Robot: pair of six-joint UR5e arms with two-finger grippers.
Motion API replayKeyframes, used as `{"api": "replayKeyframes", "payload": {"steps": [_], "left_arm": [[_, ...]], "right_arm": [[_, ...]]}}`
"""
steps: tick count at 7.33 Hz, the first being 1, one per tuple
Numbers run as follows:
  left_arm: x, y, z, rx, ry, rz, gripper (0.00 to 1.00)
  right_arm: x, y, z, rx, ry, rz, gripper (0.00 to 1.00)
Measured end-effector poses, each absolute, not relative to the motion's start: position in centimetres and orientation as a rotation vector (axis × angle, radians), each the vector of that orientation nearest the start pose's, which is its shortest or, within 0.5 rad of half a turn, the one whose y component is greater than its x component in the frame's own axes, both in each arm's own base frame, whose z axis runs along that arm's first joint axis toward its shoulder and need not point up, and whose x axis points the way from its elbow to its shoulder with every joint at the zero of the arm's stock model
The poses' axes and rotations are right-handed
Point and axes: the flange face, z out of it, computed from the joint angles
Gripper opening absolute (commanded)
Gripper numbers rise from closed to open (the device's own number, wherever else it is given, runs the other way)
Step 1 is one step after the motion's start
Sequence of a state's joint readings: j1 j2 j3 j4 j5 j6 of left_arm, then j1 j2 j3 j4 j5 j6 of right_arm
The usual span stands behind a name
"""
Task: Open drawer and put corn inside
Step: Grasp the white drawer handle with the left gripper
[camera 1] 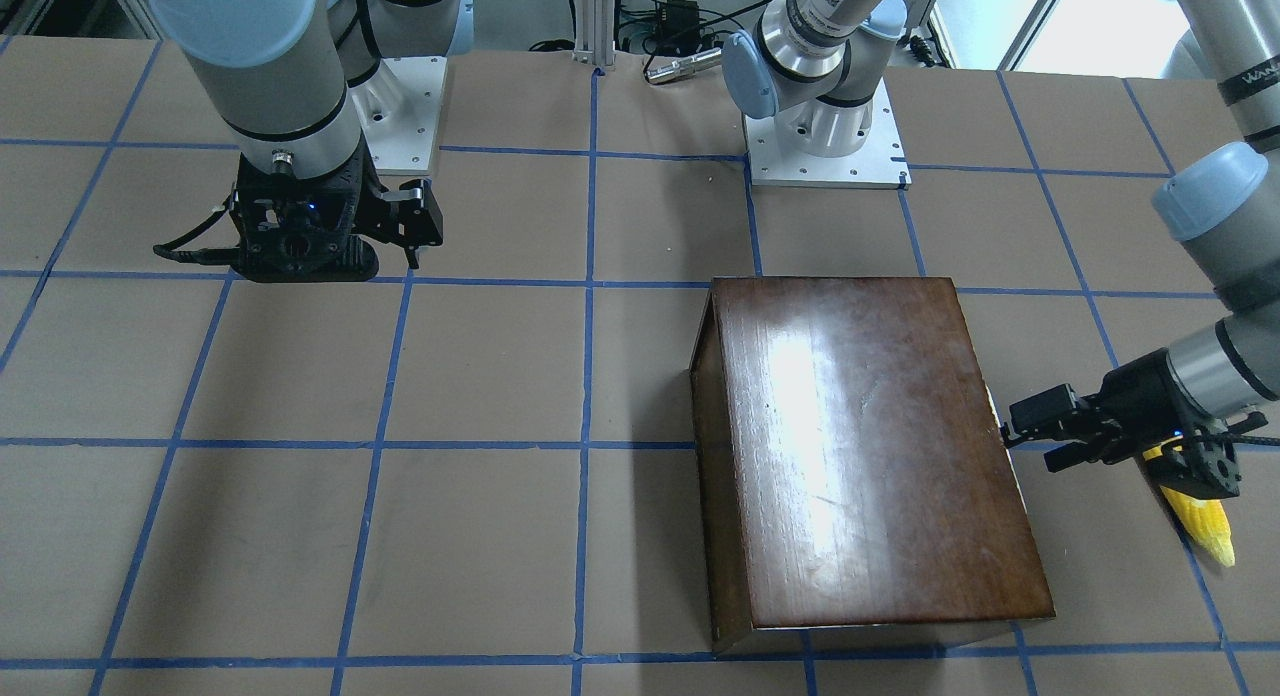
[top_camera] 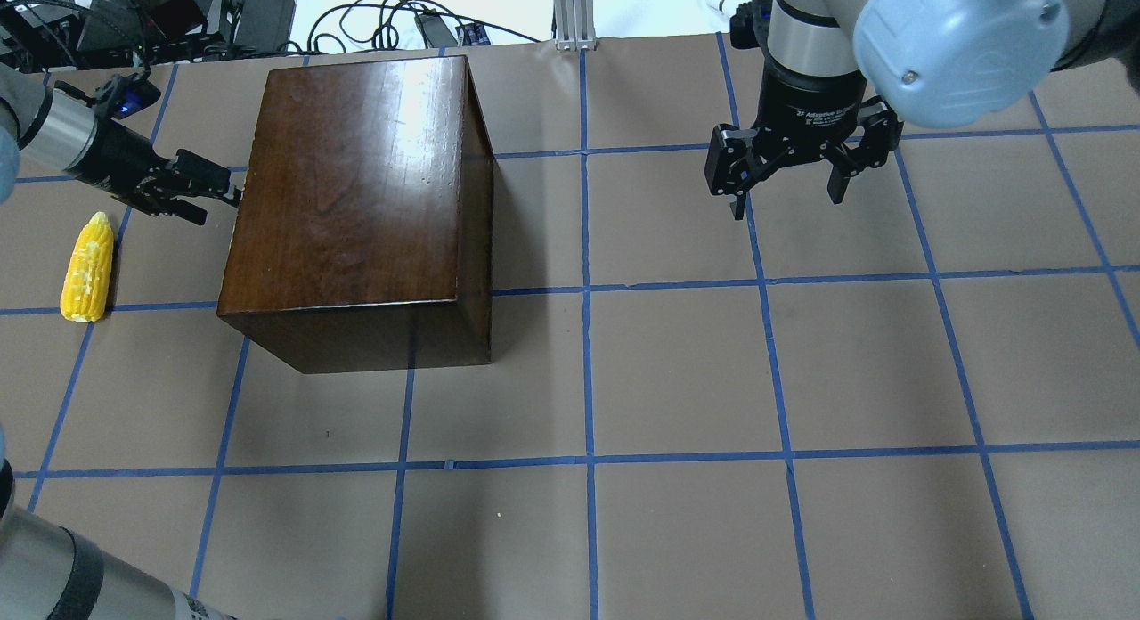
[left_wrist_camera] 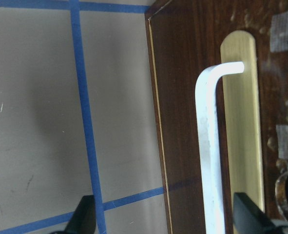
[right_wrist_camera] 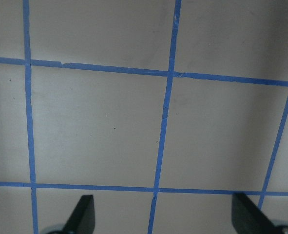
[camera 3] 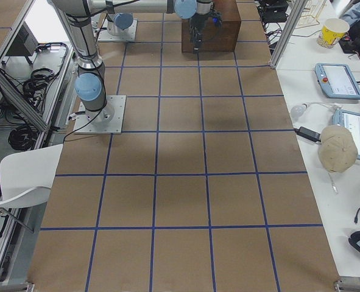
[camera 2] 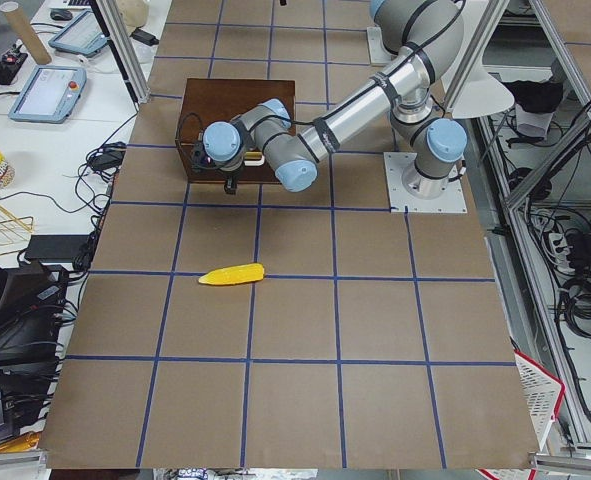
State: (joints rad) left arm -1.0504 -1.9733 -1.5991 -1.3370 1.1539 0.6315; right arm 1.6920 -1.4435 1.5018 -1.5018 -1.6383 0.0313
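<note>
The dark-brown wooden box [top_camera: 356,183] stands on the table, and its drawer is shut. In the left wrist view the drawer's dark front panel [left_wrist_camera: 182,97] carries a brass plate and a small metal pull [left_wrist_camera: 207,146]. My left gripper [top_camera: 214,197] is open at the box's drawer side, and the pull lies between its fingertips [left_wrist_camera: 85,217] without being clamped. The yellow corn [top_camera: 87,268] lies on the table beside the left arm, apart from the box; it also shows in the front view [camera 1: 1205,521]. My right gripper [top_camera: 786,201] is open and empty above the table, far from the box.
The table is brown paper with a grid of blue tape lines [top_camera: 588,290]. The two arm base plates [camera 1: 825,146] sit at the robot's edge. Cables and electronics [top_camera: 178,14] lie beyond the table's far edge behind the box.
</note>
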Motion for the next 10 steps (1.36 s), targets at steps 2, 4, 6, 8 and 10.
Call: {"api": "replayKeyframes", "payload": {"steps": [2, 4, 6, 8, 10], "left_arm": [[14.9, -61.1, 27.1, 0.118, 3.609, -0.1, 1.0], [14.9, -61.2, 26.4, 0.114, 3.617, -0.084, 1.0], [15.0, -61.4, 25.6, 0.109, 3.624, -0.066, 1.0], [15.1, -61.5, 25.0, 0.104, 3.629, -0.051, 1.0], [15.4, -61.7, 25.1, 0.101, 3.621, -0.054, 1.0]], "right_arm": [[19.0, -51.3, 45.0, -0.152, 3.209, 0.196, 1.0], [19.0, -51.3, 45.0, -0.152, 3.209, 0.196, 1.0], [19.0, -51.3, 45.0, -0.152, 3.209, 0.196, 1.0], [19.0, -51.3, 45.0, -0.152, 3.209, 0.196, 1.0], [19.0, -51.3, 45.0, -0.152, 3.209, 0.196, 1.0]]}}
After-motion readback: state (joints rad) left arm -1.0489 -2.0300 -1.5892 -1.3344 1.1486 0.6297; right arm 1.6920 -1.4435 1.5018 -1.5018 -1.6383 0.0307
